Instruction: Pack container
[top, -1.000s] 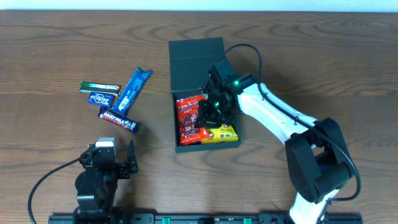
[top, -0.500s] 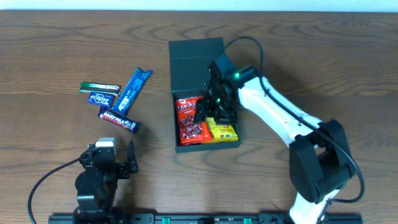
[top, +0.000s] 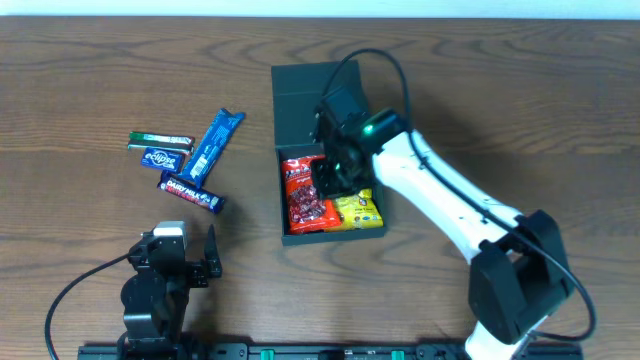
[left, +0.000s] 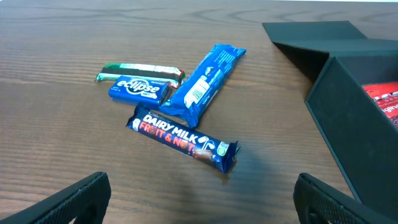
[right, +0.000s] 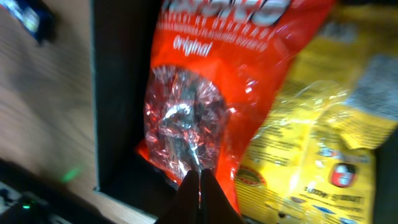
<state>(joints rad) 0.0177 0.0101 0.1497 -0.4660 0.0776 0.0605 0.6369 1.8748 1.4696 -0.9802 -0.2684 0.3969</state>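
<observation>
The dark green-grey container (top: 280, 190) stands open at mid-table, its lid (top: 310, 95) folded back behind it. Inside lie a red snack packet (top: 303, 195) on the left and a yellow packet (top: 360, 210) on the right. My right gripper (top: 330, 178) is above the box, fingers pressed together. In the right wrist view its tips (right: 199, 174) hover above the red packet's (right: 205, 74) crinkled end, beside the yellow packet (right: 311, 143). My left gripper (top: 178, 250) is open and empty near the front edge, also seen in the left wrist view (left: 202, 205).
Left of the container lie a Dairy Milk bar (top: 190, 192), a long blue packet (top: 217, 143), a blue Eclipse pack (top: 160, 158) and a green bar (top: 160, 139). The left wrist view shows them (left: 180, 138) and the container wall (left: 348, 118).
My right gripper has risen a little and turned, staying over the red packet. The left arm has not moved.
</observation>
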